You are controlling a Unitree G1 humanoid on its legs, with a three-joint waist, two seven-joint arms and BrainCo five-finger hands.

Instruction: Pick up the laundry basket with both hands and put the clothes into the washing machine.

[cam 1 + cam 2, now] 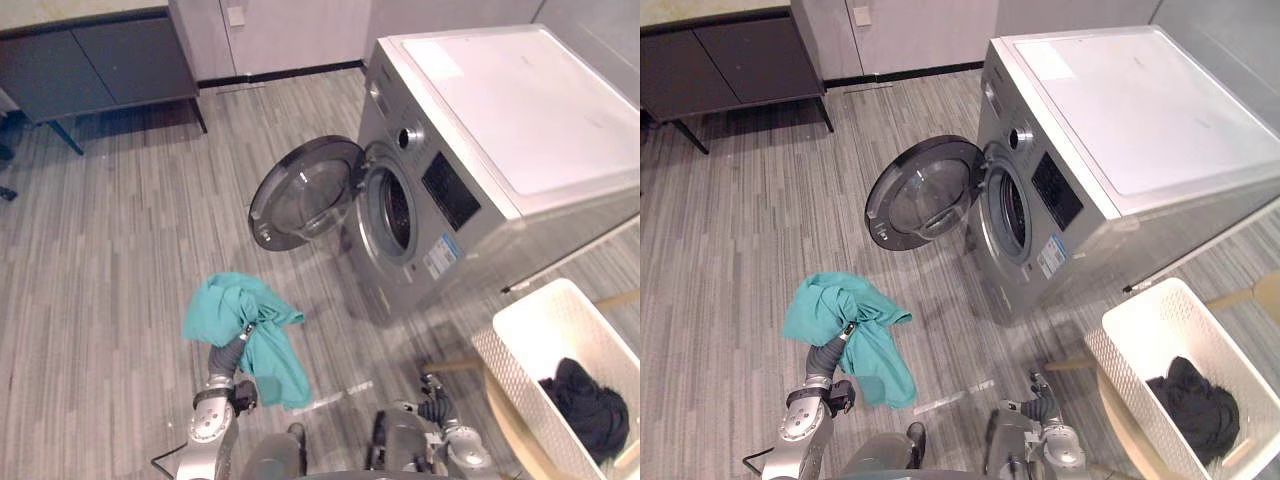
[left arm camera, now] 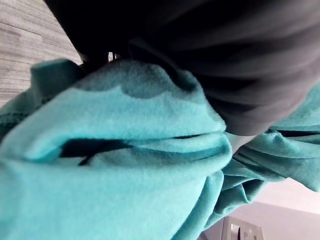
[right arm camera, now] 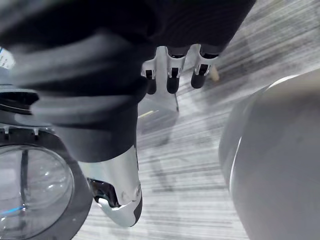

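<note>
Hanging low on the right, the right hand [image 3: 171, 75] carried nothing, its fingers loosely straight, side by side. The left hand [image 1: 236, 345] was raised beneath a teal garment [image 1: 245, 320] that draped over it and hid the fingers, so their grip could not be told; held clear of the wooden floor [image 1: 120, 250], it seemed meant for loading. Rightward, the white laundry basket [image 1: 528, 306] rested on a round wooden stool [image 1: 497, 405], a black garment [image 1: 590, 405] inside. Open floor led to the washing machine [image 1: 500, 110], its door [image 1: 305, 190] swung wide, drum mouth unobstructed
</note>
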